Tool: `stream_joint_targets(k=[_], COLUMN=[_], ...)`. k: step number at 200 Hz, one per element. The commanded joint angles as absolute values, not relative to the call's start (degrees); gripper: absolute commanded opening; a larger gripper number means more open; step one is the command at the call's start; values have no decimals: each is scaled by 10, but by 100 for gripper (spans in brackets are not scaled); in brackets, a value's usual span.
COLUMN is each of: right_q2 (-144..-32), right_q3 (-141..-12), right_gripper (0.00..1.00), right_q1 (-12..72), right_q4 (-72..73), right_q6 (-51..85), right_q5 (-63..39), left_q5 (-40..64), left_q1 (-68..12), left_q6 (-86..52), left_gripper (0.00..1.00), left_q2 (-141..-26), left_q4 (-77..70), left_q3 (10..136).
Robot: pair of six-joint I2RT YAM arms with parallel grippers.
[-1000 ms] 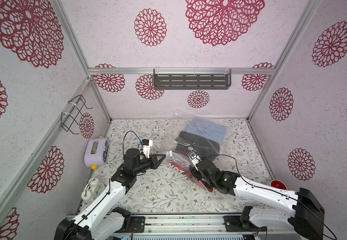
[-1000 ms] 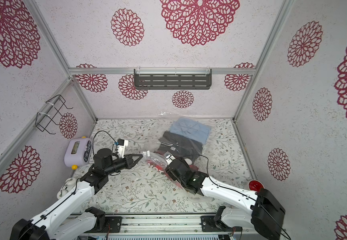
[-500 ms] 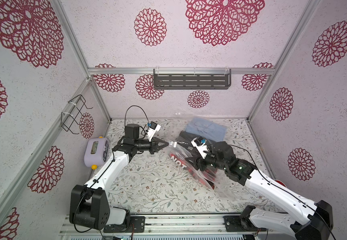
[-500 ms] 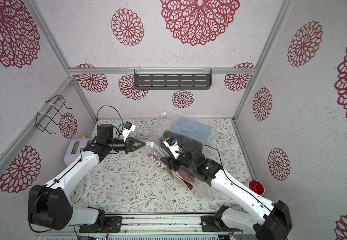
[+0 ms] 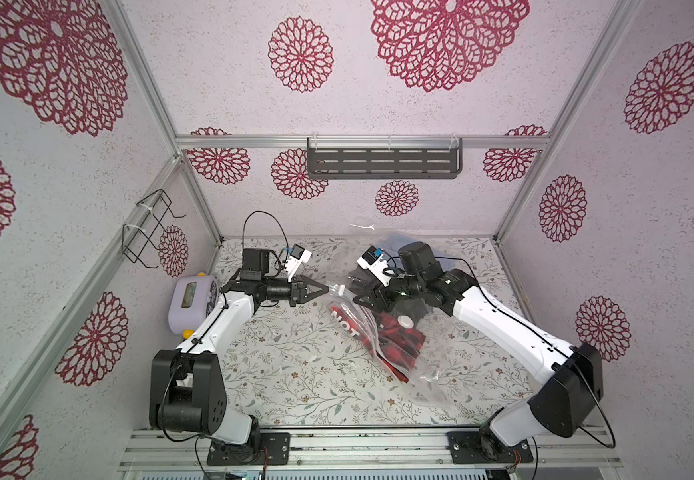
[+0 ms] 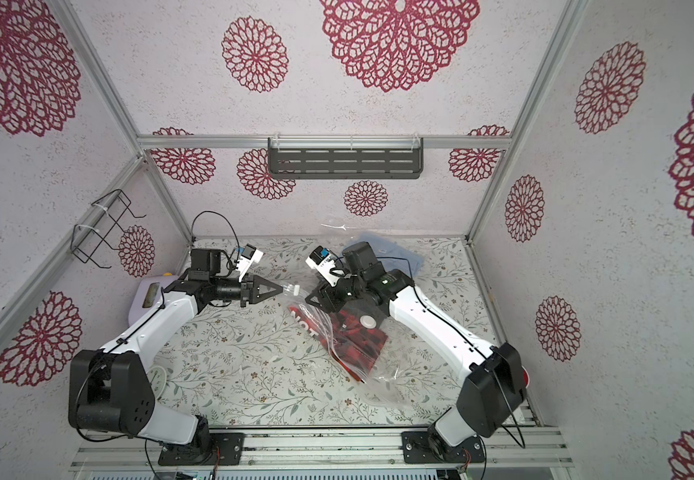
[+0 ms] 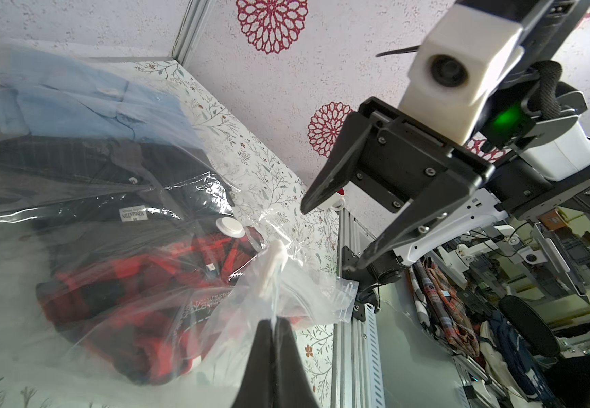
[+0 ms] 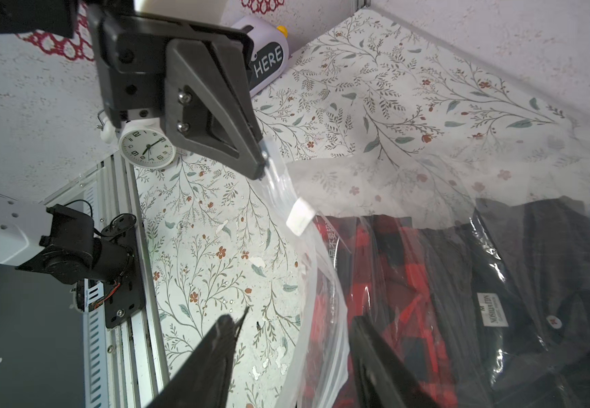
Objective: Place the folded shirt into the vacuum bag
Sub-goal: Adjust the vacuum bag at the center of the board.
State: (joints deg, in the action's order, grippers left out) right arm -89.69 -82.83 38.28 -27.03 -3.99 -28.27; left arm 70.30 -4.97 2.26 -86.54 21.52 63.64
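We see the left gripper (image 5: 323,289) pinched tight on a corner of the vacuum bag (image 5: 428,374), holding that corner up off the table (image 5: 287,374). The right gripper (image 8: 299,316) has its jaws well apart, with the bag's edge between them and nothing clamped. The bag lies right of centre, a red checked shirt (image 5: 399,338) inside it under the white valve cap (image 5: 405,321).
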Motion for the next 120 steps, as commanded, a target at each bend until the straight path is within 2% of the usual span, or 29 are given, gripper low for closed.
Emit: stream_joint_targets(k=[1, 83, 120], right_q2=[-928, -1048, -1065], right_q3=[-878, -1014, -1039], right_gripper=[54, 46, 37], right_q1=[384, 403, 411], right_q4=[-308, -386, -397], right_q6=[-71, -121, -126], right_q5=[-294, -320, -319], left_q5=[730, 734, 736], left_q1=[-51, -51, -51], left_q6=[41, 41, 41], left_gripper=[0, 0, 0], left_q2=[-862, -869, -878], left_q4=[221, 223, 224], left_q3=[650, 654, 658])
